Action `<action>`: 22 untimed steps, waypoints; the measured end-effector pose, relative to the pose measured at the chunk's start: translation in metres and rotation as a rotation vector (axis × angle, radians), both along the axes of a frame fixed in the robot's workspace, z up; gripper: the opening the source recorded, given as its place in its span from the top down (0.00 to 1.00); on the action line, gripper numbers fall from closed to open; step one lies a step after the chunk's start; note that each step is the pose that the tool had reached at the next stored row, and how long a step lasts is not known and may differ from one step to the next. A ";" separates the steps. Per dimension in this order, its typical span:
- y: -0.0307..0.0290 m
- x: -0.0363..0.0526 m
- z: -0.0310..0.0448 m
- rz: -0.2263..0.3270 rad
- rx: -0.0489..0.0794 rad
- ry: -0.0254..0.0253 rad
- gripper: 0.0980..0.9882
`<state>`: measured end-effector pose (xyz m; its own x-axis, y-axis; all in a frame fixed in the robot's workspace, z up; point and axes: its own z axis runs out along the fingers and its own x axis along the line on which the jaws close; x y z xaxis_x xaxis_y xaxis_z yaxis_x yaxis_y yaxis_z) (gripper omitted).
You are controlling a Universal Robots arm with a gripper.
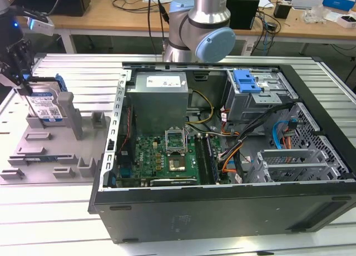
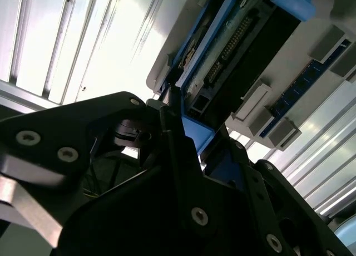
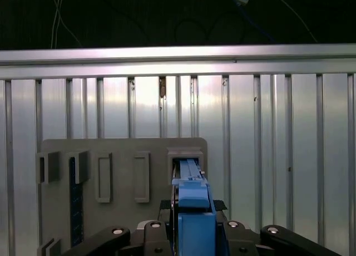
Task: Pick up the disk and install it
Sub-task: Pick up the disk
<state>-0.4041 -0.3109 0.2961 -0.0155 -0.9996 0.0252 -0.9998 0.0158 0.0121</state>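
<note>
Disk (image 1: 47,107) stands on edge in a slot of the grey holder (image 1: 33,156), upper left of the exterior view, on the slatted desk (image 1: 55,211) beside the open computer case (image 1: 222,211). Claw (image 1: 23,88) is opening around the disk's blue-framed edge, as seen in both wrist views.

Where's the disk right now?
The disk stands on edge in the grey holder tray at the exterior view's left, outside the open computer case, with the gripper at its upper end.
</note>
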 end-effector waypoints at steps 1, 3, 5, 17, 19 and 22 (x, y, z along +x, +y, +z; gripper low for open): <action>0.0000 0.0000 0.0000 0.000 0.000 0.0000 0.70; 0.0000 0.0000 0.0010 0.000 0.000 -0.0007 0.70; 0.0000 0.0000 0.0068 0.000 0.000 0.0000 0.70; 0.0000 0.0008 0.0735 0.000 0.000 -0.0001 0.70; 0.0000 0.0014 0.0883 0.000 0.000 -0.0001 0.70; 0.0000 0.0026 0.1071 0.000 0.000 0.0000 0.70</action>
